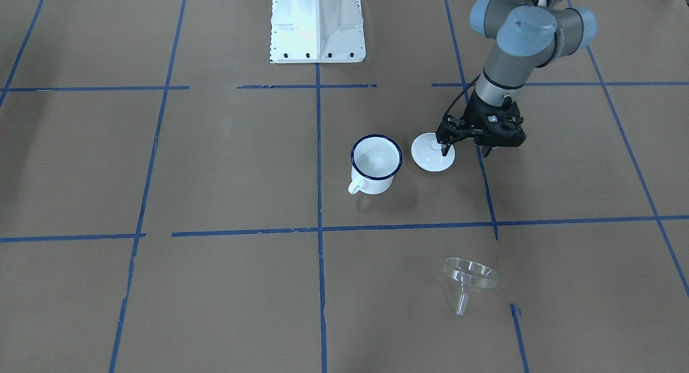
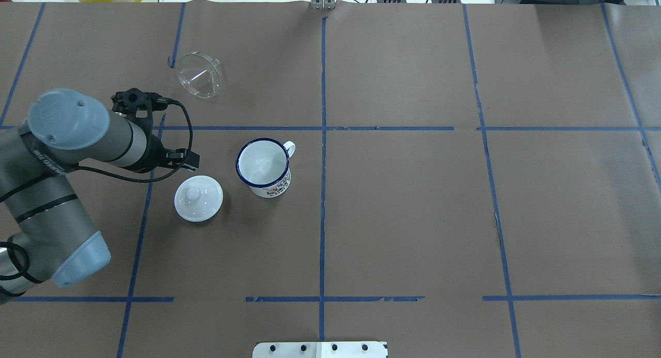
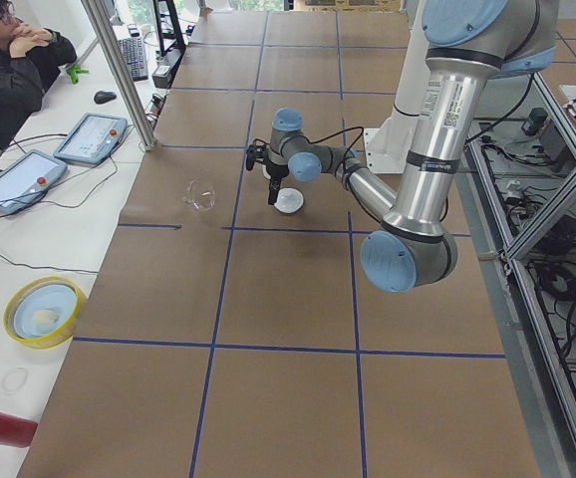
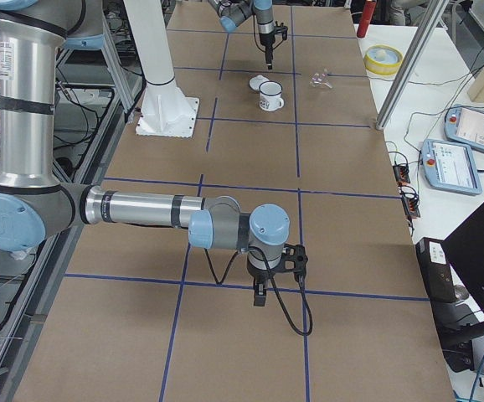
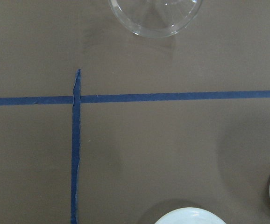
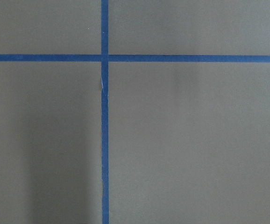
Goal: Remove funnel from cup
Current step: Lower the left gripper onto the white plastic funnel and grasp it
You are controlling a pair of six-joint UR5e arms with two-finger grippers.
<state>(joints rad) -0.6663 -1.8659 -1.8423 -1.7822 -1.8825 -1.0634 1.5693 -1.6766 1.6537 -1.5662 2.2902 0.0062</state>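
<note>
A white knobbed lid [image 2: 199, 198] lies on the brown paper-covered table [image 2: 413, 218] gridded with blue tape lines [image 2: 322, 192], and beside it stands a white bench with a seated operator [image 3: 14, 60], a teach pendant [image 3: 91, 137] and a yellow-rimmed bowl [image 3: 44, 311].

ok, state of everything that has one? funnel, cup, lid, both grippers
funnel: out of the cup, on its side on the table.
cup: upright, empty.
lid: flat on the table beside the cup, knob up.
left gripper: fingers open, holding nothing, by the lid.
right gripper: far from the cup; open.
</note>
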